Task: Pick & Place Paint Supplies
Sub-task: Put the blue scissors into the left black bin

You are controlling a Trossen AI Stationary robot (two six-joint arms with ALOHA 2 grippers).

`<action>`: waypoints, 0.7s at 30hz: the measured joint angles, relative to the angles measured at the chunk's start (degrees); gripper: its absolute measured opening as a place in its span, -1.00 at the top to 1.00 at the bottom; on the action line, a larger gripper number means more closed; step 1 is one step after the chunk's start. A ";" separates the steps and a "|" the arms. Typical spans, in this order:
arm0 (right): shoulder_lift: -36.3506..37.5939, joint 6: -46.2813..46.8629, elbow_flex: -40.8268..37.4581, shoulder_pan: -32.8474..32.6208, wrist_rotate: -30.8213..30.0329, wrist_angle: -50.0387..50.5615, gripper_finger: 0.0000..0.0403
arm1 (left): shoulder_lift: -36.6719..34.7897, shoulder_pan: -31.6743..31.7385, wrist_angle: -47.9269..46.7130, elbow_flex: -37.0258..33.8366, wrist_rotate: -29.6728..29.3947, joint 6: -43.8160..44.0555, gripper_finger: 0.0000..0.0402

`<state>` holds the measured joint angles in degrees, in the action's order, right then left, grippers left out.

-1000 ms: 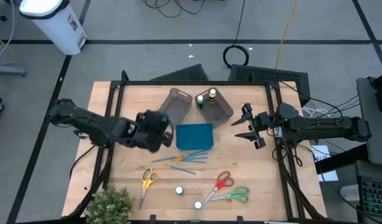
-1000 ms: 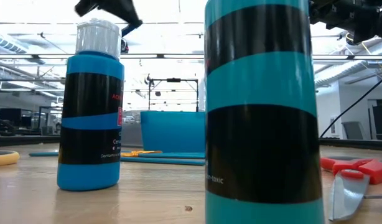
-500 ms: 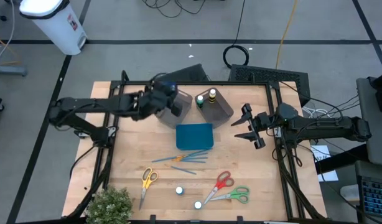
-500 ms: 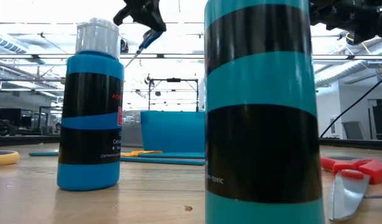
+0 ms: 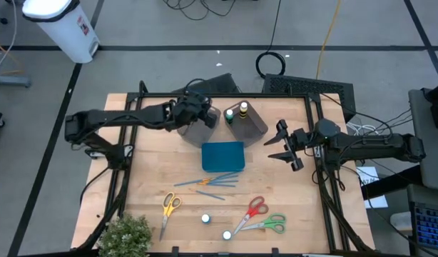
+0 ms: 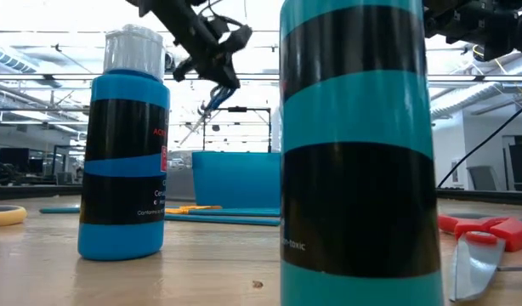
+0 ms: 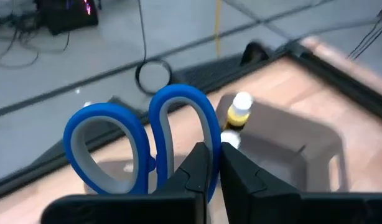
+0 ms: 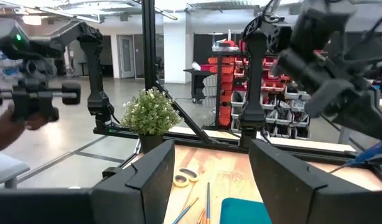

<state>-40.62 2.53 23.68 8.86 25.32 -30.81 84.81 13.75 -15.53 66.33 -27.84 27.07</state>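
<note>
Reaching over a bin (image 5: 201,123), left claw (image 5: 197,108) clamping blue scissors (image 7: 141,146), right claw (image 5: 284,145) open

Wooden table (image 5: 148,185) carries bins (image 5: 247,123), teal tray (image 5: 222,155), scissors (image 5: 255,209), brushes (image 5: 212,180).

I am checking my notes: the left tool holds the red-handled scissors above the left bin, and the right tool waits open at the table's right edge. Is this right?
Not quite. The scissors in the left tool have blue handles, as the left wrist view shows; the red-handled pair lies on the table. The rest holds: it is above the left bin, and the right tool waits open at the right edge.
</note>
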 joint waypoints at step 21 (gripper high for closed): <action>-1.31 1.35 0.02 -0.35 0.20 0.08 0.01 | 13.85 2.02 0.74 -0.11 4.53 6.84 0.88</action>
<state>-41.93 3.88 23.70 8.51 25.52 -30.73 98.66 15.77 -14.79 66.22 -23.31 33.91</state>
